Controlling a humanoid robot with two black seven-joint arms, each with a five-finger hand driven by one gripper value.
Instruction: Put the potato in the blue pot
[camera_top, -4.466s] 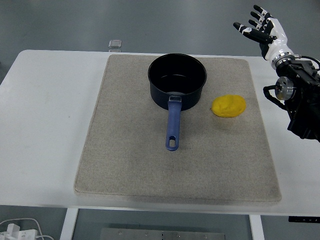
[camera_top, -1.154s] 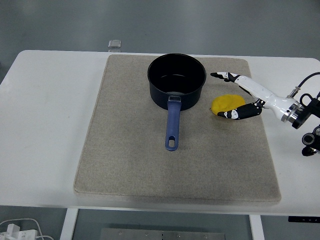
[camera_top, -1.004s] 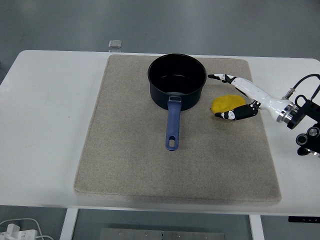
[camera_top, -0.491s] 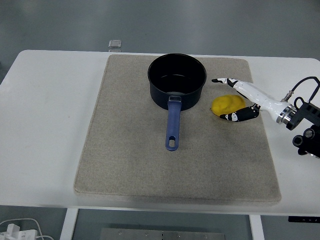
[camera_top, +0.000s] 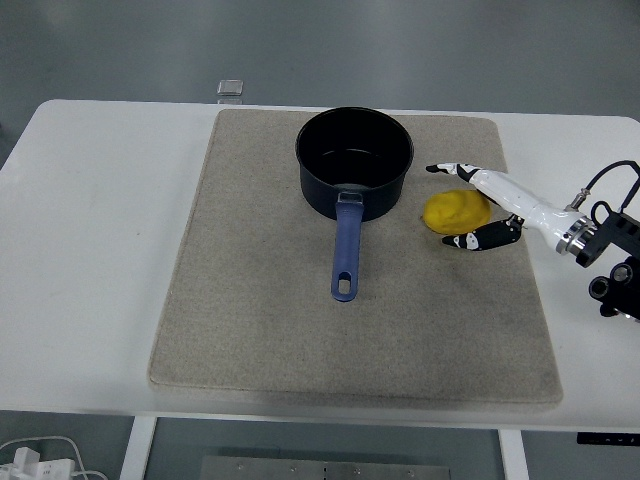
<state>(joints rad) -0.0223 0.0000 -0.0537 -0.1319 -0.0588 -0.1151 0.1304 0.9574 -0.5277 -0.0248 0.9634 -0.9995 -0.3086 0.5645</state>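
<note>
Change: since half a second ago my right hand (camera_top: 478, 206) has slid a little toward the bottom of the frame; the potato (camera_top: 456, 211) has not shifted.
Right hand: fingers spread wide around the potato's right end, one long finger above it and the dark thumb below; I cannot tell if either touches it, and nothing is lifted.
Potato: yellow, lying on the beige mat (camera_top: 260, 330) right of centre, just beside the pot and apart from it.
Blue pot (camera_top: 354, 163): upper centre of the frame, upright on the mat, dark inside, holding nothing, its blue handle (camera_top: 346, 250) pointing toward the bottom.
White table (camera_top: 90, 260): carries the mat.
</note>
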